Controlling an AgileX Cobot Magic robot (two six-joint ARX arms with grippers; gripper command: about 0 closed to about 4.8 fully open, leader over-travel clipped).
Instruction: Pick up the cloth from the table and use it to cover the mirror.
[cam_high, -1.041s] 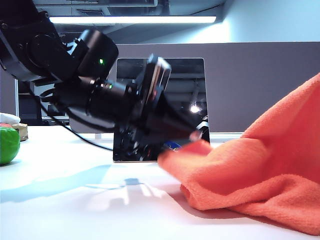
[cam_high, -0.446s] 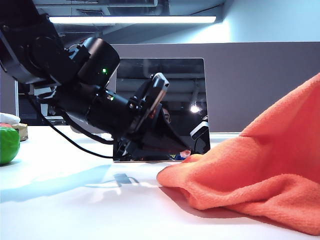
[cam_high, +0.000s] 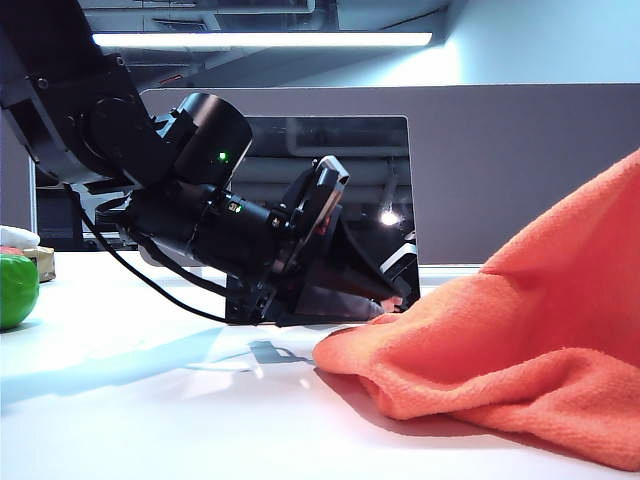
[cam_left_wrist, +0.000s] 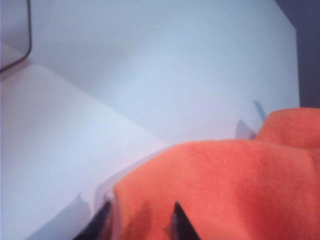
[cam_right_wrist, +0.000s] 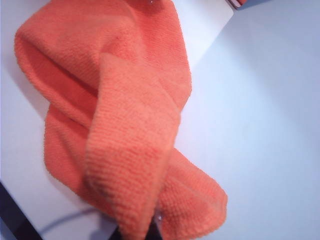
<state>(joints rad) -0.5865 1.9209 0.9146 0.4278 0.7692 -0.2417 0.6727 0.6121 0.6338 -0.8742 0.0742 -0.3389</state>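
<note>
The orange cloth (cam_high: 520, 330) lies bunched on the white table (cam_high: 150, 420) and rises toward the right edge of the exterior view. My left gripper (cam_high: 395, 298) reaches low across the front of the dark mirror (cam_high: 370, 170), right at the cloth's near corner. In the left wrist view the left gripper (cam_left_wrist: 140, 222) is open, and the cloth's edge (cam_left_wrist: 225, 190) lies between its two dark fingertips (cam_left_wrist: 177, 222). My right gripper (cam_right_wrist: 145, 234) is shut on a fold of the cloth (cam_right_wrist: 125, 125), which hangs from it; its fingers are mostly hidden by the fabric.
A grey partition (cam_high: 520, 170) runs behind the mirror. A green object (cam_high: 15, 290) sits at the far left of the table. The left arm's black body (cam_high: 200, 230) covers the mirror's lower left part.
The left arm has sunk and shifted right. Its jaws, shut on the raised cloth corner a second ago, have opened, and that corner now rests on the table.
</note>
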